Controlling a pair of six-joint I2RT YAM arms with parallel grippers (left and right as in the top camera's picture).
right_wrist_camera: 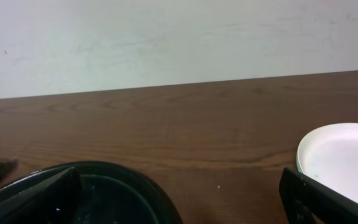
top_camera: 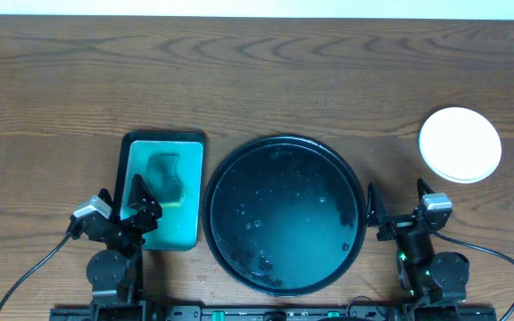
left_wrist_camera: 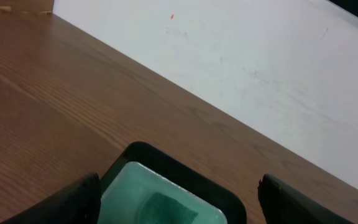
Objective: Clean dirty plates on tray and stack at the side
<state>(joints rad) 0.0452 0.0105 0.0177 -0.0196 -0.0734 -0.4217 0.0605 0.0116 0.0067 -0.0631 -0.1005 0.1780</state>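
Sponge tray (top_camera: 188,218) just beside black tray (top_camera: 286,140).

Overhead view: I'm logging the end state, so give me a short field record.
tray: no plates on it, wet droplets
plates: stack on table right of tray, white on top
green tray: left of tray, holds sponge
left gripper: fingers open, holding nothing
right gripper: fingers open, holding nothing

The counter (top_camera: 266,71) is dark brown wood. A round black tray (top_camera: 284,223) lies at the middle of its near edge, and a green tray (top_camera: 181,223) lies just beside it on the left. The plates (top_camera: 460,144) lie stacked toward the right edge, well apart from both trays.
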